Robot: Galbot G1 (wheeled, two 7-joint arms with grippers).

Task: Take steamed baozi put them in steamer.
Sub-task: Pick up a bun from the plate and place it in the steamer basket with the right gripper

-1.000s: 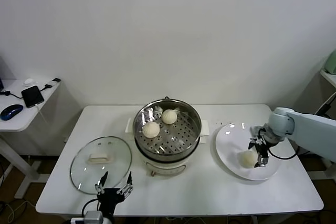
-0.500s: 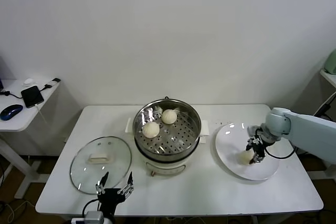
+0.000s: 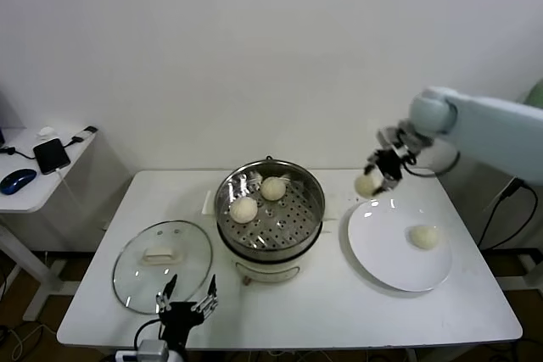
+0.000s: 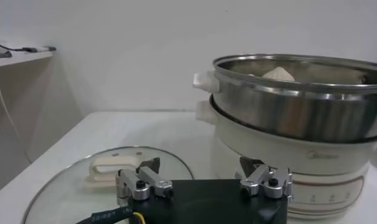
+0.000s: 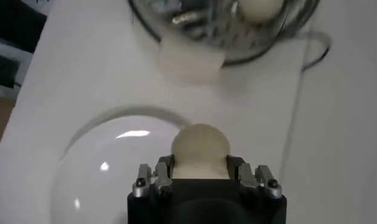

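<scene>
Far left, near the table's front edge beside the glass lid (image 3: 162, 265): left gripper (image 3: 185, 300) parked low, fingers spread wide, holding nothing.

Centre of the table (image 3: 297, 311): steamer (image 3: 270, 211) standing uncovered, two steamed baozi (image 3: 243, 209) resting on its perforated tray, near each other but apart.

Right of the steamer, raised above the far rim of the white plate (image 3: 373, 252): right gripper (image 3: 373, 179) clamped on a third bun (image 5: 200, 148), carried clear of the plate and between plate and steamer. Fourth bun (image 3: 424, 236) lying on the plate, untouched.

Judged as the carry step, roughly midway through the task. Next move likely calls for travelling leftward over the steamer rim, lowering onto a bare patch of tray away from the two buns, then parting the fingers gently to avoid denting soft dough.
</scene>
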